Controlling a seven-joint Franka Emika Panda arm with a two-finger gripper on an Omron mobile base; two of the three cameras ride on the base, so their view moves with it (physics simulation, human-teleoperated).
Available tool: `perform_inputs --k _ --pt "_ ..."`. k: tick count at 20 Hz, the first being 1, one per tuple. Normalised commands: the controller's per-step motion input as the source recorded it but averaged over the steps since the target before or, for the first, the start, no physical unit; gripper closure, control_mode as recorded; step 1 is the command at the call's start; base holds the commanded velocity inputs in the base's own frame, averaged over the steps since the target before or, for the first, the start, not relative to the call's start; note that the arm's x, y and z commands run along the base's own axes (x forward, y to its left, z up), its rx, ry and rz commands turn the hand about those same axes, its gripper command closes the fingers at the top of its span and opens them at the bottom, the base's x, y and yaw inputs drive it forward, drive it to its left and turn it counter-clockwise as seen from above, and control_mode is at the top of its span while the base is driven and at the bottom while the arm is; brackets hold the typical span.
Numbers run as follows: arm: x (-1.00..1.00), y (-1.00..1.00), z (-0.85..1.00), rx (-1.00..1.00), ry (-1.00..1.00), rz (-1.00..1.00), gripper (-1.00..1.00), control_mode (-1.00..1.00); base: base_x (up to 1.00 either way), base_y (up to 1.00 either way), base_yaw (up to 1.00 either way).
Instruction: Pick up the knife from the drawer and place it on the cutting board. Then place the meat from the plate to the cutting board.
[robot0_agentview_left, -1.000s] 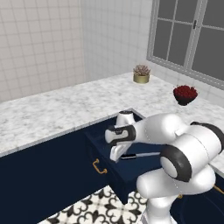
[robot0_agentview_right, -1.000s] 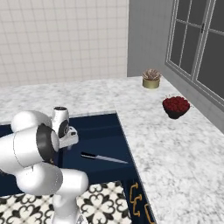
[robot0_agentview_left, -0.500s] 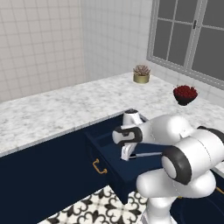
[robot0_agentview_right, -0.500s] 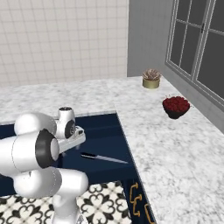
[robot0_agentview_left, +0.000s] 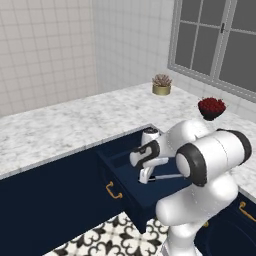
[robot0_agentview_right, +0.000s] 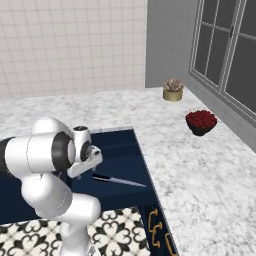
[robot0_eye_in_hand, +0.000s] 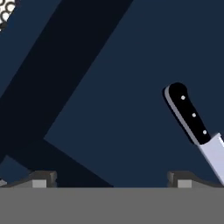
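The knife, black-handled with a silver blade, lies flat on the floor of the open navy drawer. In the hand view it sits to the right of my open gripper, its handle just above the right fingertip, and nothing is between the jaws. From the base views, my gripper hangs low inside the drawer, next to the handle end of the knife, whose blade points away. The cutting board, the meat and the plate are out of view.
A white marble counter wraps around the drawer. On it stand a small potted succulent and a dark bowl of red fruit, both far from the hand. More navy cabinet fronts with brass handles lie below right, over patterned floor tiles.
The hand has dropped lower into the drawer and moved closer to the knife's handle. The knife has not moved and the jaws have stayed open.
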Motion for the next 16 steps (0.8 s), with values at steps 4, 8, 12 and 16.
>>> perform_inputs --k 4,8,12,16 --pt "0.34 -0.05 -0.21 0.00 0.00 0.00 -1.00 -1.00 0.00 0.00 0.00" --pt "0.34 -0.07 -0.18 0.00 0.00 0.00 -1.00 -1.00 0.00 0.00 0.00" --pt "0.33 -0.05 -0.31 0.00 0.00 0.01 -1.00 -1.00 0.00 0.00 0.00" --pt "0.27 -0.06 -0.33 0.00 0.00 0.01 -1.00 -1.00 0.00 0.00 0.00"
